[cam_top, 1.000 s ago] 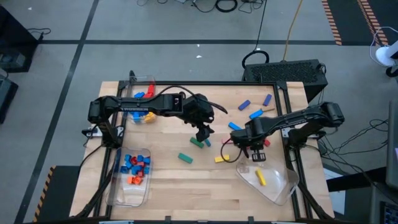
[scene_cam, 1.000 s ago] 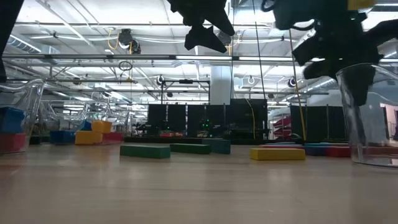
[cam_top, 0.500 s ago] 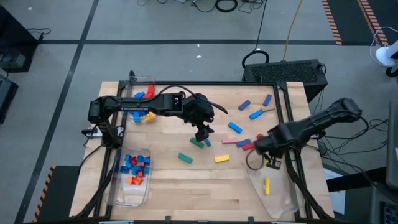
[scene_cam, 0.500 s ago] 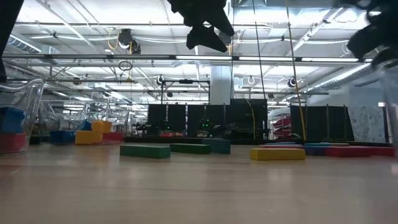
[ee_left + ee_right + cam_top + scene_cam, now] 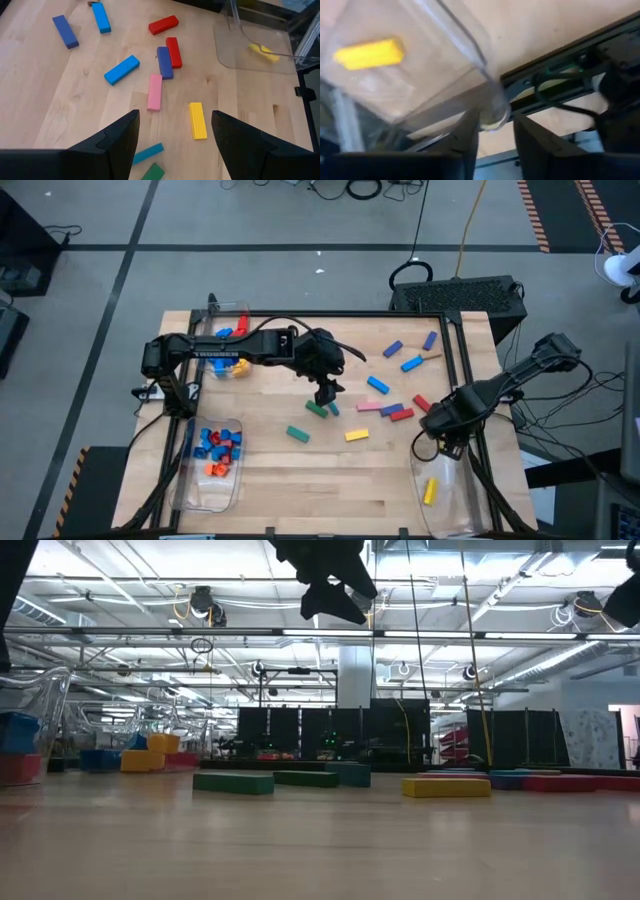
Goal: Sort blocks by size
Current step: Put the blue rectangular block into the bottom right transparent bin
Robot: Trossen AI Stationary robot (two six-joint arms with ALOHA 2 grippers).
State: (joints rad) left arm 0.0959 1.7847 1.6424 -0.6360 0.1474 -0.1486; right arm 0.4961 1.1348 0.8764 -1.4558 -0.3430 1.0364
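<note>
Two green bars [image 5: 318, 409] lie just below the left gripper [image 5: 326, 394] (fingers spread, empty); the right gripper [image 5: 447, 442] has let go of the clear bin's rim [image 5: 470, 52], well apart.

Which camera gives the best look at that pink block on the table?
The left wrist view: the pink block lies flat and unobstructed ahead of the open left gripper. The high view shows it only as a small pink bar. In the low view I cannot pick it out, and the right wrist view misses it.
</note>
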